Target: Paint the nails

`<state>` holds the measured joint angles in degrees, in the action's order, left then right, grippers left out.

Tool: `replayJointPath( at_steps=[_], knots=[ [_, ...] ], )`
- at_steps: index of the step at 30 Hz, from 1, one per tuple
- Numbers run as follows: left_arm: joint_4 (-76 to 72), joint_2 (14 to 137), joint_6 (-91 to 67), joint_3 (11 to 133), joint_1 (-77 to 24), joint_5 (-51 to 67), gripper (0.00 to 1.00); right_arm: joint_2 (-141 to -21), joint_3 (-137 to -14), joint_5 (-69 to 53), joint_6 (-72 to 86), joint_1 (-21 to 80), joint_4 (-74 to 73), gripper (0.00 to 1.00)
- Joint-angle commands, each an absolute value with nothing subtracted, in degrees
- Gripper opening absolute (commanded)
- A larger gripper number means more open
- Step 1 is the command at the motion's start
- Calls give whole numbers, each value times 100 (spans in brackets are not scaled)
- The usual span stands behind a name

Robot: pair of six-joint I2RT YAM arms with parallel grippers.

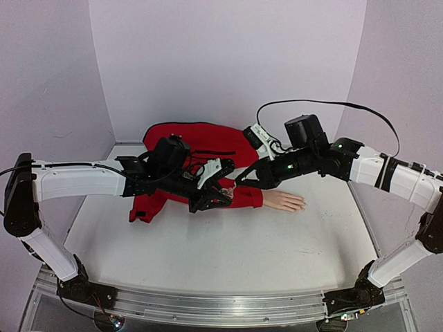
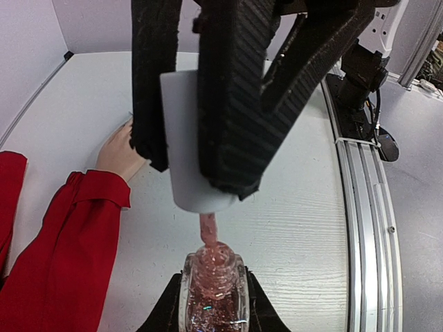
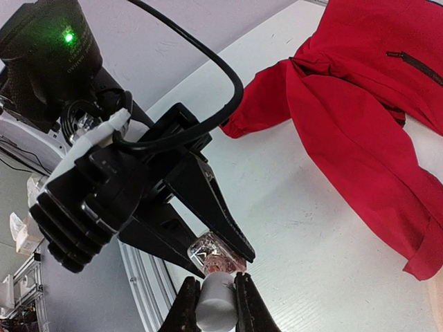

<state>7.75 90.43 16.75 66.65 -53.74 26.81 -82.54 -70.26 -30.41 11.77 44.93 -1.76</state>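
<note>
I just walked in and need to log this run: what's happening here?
The right gripper is clamped on a white cap, whose pink-coated brush reaches down to the open neck of a glittery pink polish bottle. The left gripper holds that bottle just below. The mannequin hand in its red sleeve lies flat on the table nearby, and neither gripper touches it.

Red jacket (image 1: 201, 142) lies crumpled at far edge of table (image 1: 228, 242), left of centre, dark zip (image 1: 211, 153) showing. It spreads twd table's middle. Table white, matte, w/ metal rail (image 1: 221, 303) along near edge. Pale walls (image 1: 228, 55) on 3 sides. Black cable (image 1: 325, 104) arcs over far-right part. Open glass bottle (image 2: 213, 290) of pink glitter polish near table's middle. White cap (image 2: 183, 131) just above it, and its pink-coated brush (image 2: 208, 232) dips into the neck.
</note>
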Motion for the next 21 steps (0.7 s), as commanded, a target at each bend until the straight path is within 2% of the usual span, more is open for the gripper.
replayJointPath(
  at_steps=[1, 21],
  knots=[
    [747, 9037, 1786, 6952, -5405, 2656, 0, -8333, -7309, -3064, 1099, 4550, -149, 0],
    [738, 8918, 1751, 6931, -5407, 2540, 0, -8554, -7163, -3280, 1082, 4600, -135, 0]
  ],
)
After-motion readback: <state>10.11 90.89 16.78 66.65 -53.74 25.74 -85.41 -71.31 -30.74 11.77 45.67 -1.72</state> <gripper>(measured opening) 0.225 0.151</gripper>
